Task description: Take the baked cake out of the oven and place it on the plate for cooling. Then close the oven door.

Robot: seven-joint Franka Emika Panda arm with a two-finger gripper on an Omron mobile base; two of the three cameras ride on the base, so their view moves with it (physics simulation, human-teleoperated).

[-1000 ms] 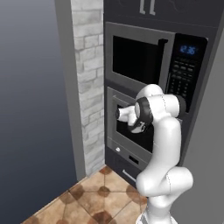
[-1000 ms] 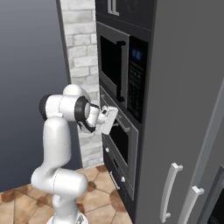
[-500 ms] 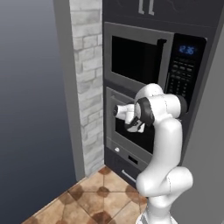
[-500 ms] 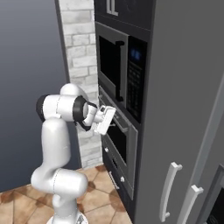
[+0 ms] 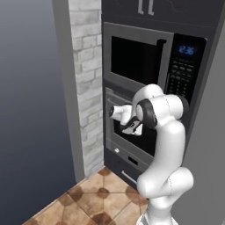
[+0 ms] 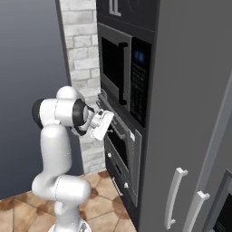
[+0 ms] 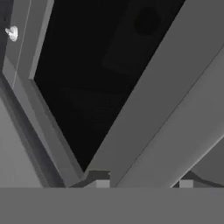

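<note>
Here the arm [image 5: 165, 145] reaches forward and a little down from the base so that the pincer [image 6: 108, 128] sits right at the top edge of the oven door [image 6: 121, 147], where the bar handle [image 6: 115, 118] runs across. That placement makes sense: the door hinges at the bottom and drops outward, so it has to be pulled from the handle at the top before anything inside can be reached.

In the left base view the hand [image 5: 125, 118] is pressed close to the oven [image 5: 132, 132], just under the microwave [image 5: 149, 61], with the wrist turned so the fingers face the door. In the hand view the dark glass window [image 7: 100, 78] and a grey bar [image 7: 175, 113] slanting across it lie very close ahead, tilted because the hand is rolled.

Whether the pincer has closed on the handle I cannot tell; the fingertips are hidden against the door in both base views and barely show in the hand view, so its opening and any grip stay uncertain.

The door looks ajar, its top edge tipped out from the cabinet front. The cake would be behind that dark window; it cannot be made out. My judgement is that the task is at its first step, opening the door.
</note>
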